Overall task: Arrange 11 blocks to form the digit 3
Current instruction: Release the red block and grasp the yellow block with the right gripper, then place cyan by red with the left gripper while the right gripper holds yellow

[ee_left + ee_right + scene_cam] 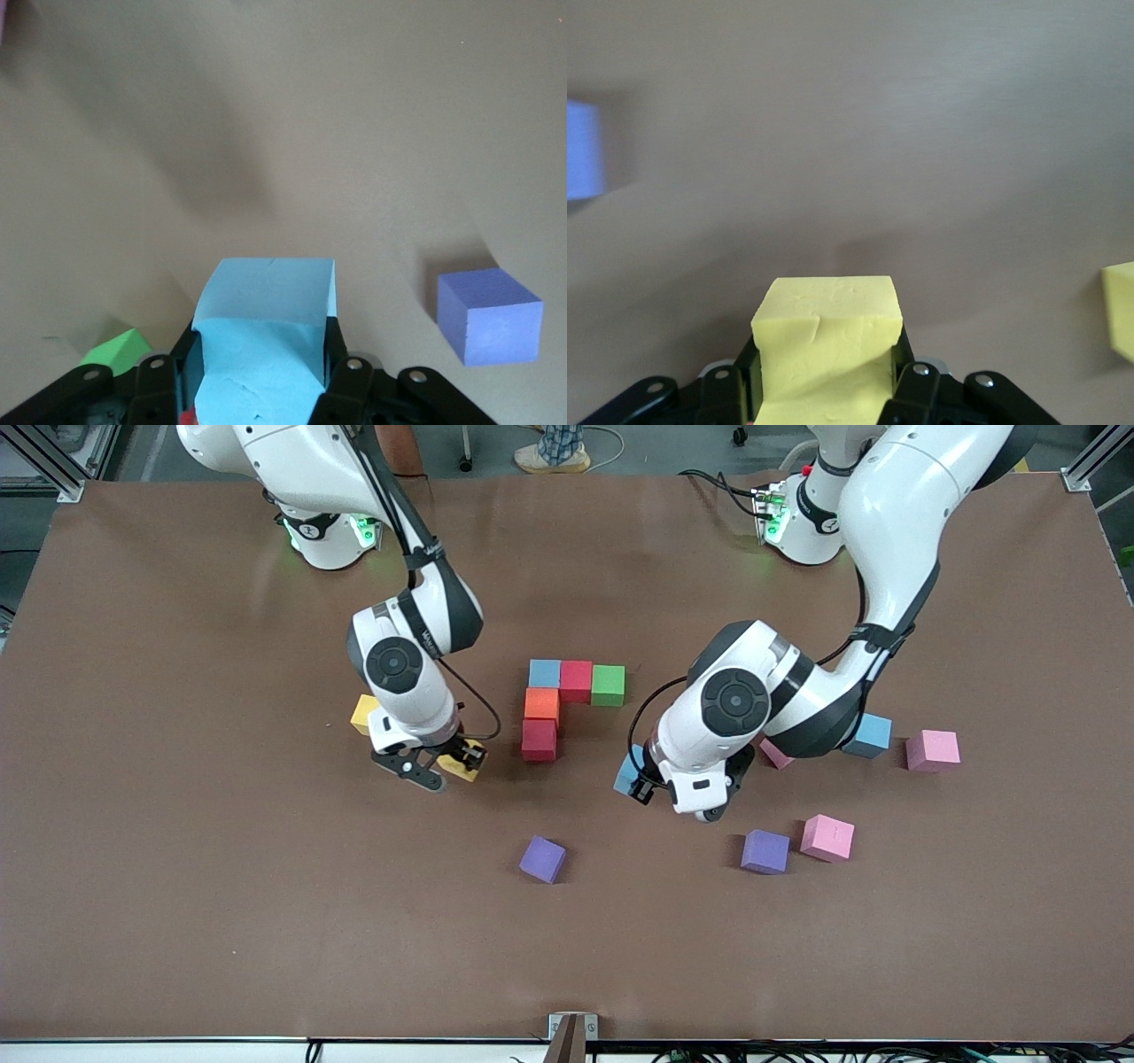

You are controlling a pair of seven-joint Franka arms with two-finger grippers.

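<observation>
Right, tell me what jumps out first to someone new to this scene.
The L of five blocks mid-table: blue, red and green in a row, orange and red running toward the front camera. Beside it, the right end effector is shut on a yellow block, and the left end effector on a light blue block.

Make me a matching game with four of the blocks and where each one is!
Things:
1. light blue block
2. yellow block
3. green block
4. orange block

Places:
A. in the built figure, between a blue block and a red block
B. gripped in the right tool
C. at the end of the figure's top bar, beside a red block
D. gripped in the left tool

Pairs: 1-D, 2-B, 3-C, 4-A
</observation>
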